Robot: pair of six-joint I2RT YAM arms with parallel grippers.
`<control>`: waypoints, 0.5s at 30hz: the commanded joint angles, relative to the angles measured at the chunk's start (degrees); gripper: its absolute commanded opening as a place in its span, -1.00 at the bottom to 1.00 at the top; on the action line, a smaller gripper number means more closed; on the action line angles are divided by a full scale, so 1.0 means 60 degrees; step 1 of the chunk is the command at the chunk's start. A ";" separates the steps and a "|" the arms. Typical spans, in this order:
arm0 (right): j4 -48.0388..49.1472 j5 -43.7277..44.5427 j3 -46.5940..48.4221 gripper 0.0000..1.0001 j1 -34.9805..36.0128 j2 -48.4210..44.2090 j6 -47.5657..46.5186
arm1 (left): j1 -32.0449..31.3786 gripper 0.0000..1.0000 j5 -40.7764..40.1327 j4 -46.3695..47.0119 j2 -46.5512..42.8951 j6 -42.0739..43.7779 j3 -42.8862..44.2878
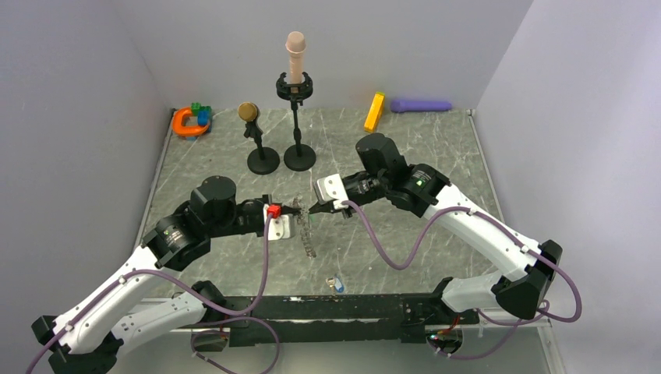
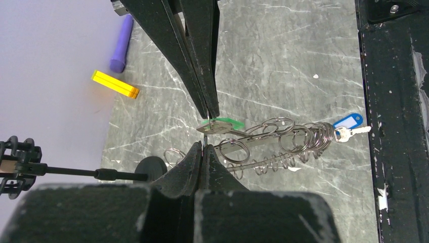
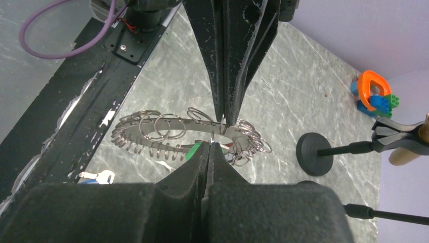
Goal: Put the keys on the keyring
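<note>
Both arms reach inward over mid-table, left gripper (image 1: 298, 209) and right gripper (image 1: 313, 208) pinched tight, tips nearly meeting.

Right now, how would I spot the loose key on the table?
Find the black rail along the near edge of the table. Just beyond its middle lies a small silver key. Unlike the bristling keyring farther in, it lies alone and wears a blue tag.

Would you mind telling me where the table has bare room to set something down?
Bare marble lies at far right, just nearer than the purple cylinder and yellow block, and at far left, between the orange toy and the gold microphone's stand base. It is crowded mid-table around the keyring, and the blue-tagged key lies at the near edge.
</note>
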 commanded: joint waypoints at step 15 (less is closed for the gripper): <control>0.0094 0.0160 -0.0076 -1.00 0.0098 -0.0133 -0.0250 | -0.0137 -1.00 -0.0029 0.0615 -0.0173 -0.0298 0.0024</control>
